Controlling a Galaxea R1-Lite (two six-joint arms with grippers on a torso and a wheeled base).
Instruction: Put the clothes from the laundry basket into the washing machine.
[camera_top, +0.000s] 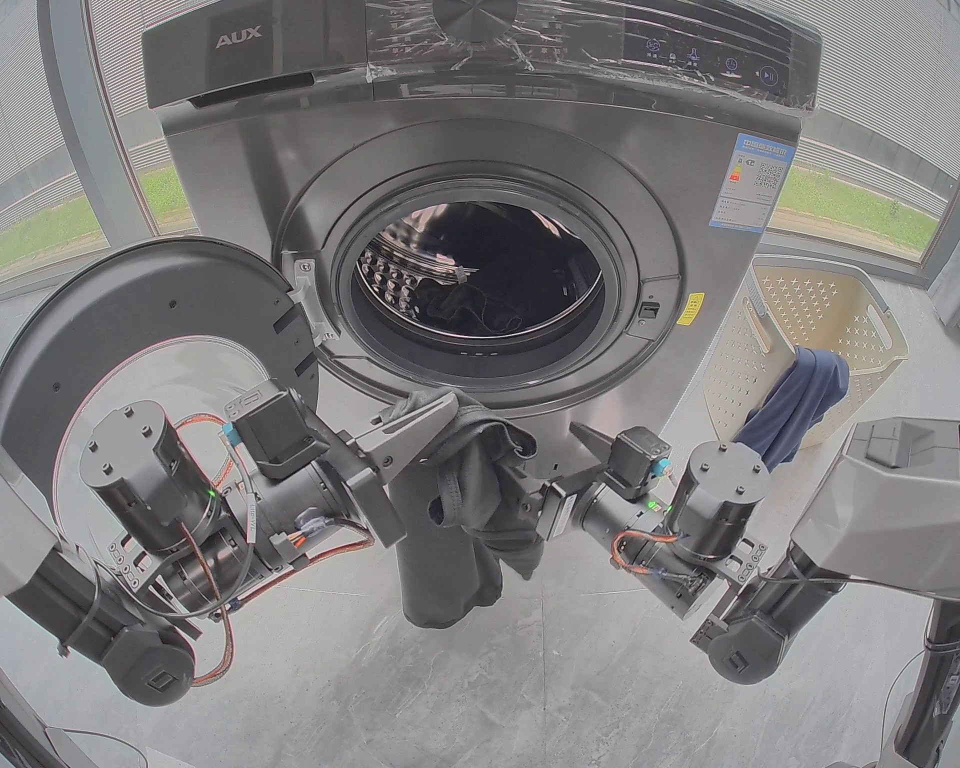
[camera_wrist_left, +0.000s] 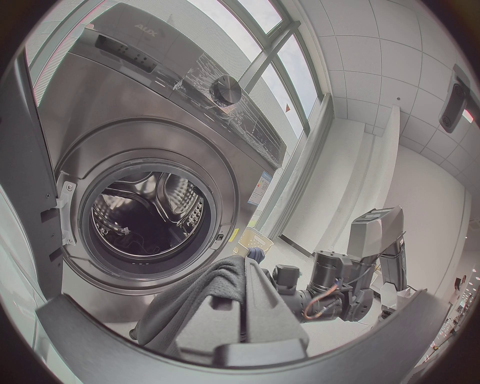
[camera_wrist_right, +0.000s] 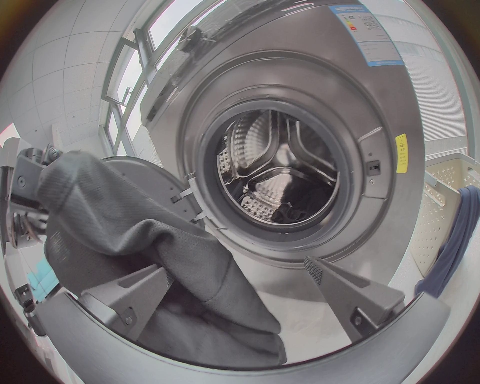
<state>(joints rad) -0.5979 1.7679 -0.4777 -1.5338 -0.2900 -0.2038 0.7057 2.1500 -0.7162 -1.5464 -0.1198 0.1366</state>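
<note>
Door (camera_top: 130, 320): swung fully open at the left of the washing machine (camera_top: 480, 150), its round inner face turned toward the robot.
Left gripper (camera_top: 425, 425): held in front of the machine, just below the rim of the opening; its jaws are pressed together on a fold of the grey garment (camera_top: 460, 520).
Grey garment: hangs from the left gripper in a long drape down toward the floor (camera_top: 600, 680) and is bunched at the top, between the two grippers. It is outside the machine, directly under the mouth.
Drum (camera_top: 480, 270): open and facing the robot, with dark clothes (camera_top: 470, 300) lying low inside it (too dark to tell how many pieces).
Right gripper (camera_wrist_right: 237, 265): just beside the garment on its right, level with the left gripper. Its jaws are spread wide and clamp nothing. Cloth lies over one finger; the other finger stands bare, pointing at the machine front.
Laundry basket (camera_top: 850, 330): cream and perforated, standing on the floor at the right of the machine, close against its side.
Blue garment (camera_top: 800, 395): draped over the basket's near rim, hanging down outside it.
</note>
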